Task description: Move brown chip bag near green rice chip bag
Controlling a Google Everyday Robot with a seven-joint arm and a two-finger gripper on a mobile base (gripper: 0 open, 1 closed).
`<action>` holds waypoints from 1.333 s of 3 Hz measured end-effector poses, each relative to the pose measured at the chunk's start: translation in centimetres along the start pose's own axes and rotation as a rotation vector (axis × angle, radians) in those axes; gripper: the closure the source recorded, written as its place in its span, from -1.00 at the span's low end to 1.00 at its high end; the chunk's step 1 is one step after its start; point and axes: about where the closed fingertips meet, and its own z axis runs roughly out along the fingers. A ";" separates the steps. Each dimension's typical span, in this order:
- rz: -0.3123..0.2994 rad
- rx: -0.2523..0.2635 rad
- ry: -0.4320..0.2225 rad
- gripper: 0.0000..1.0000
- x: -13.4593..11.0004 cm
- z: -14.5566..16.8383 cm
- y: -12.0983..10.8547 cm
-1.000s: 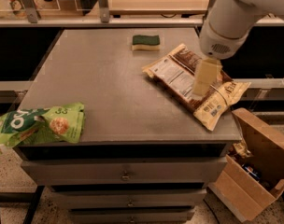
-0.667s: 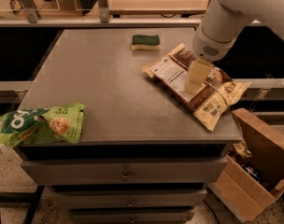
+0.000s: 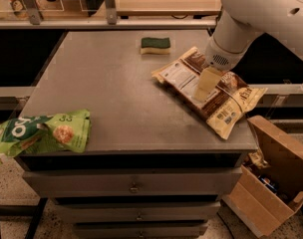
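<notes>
camera view: gripper (image 3: 202, 91) over flat brown chip bag (image 3: 177, 74)

High front view, pincer (image 3: 205, 85) right of centre

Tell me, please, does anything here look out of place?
Yes. The green rice chip bag hangs over the table's front-left edge, and the brown chip bag pokes past its right edge. The claw is over that bag.

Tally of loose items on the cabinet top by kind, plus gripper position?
Chip bags: 2 (brown chip bag, green rice chip bag)
Sponges: 1 (sponge)
Total: 3
The gripper is low over the middle of the brown chip bag, on the right side of the cabinet top.
</notes>
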 end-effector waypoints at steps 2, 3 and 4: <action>0.121 -0.003 0.051 -1.00 2.0 1.7 0.1; 0.136 -0.017 0.060 -0.66 2.2 2.3 0.9; 0.114 -0.025 0.059 -0.17 1.9 2.1 1.6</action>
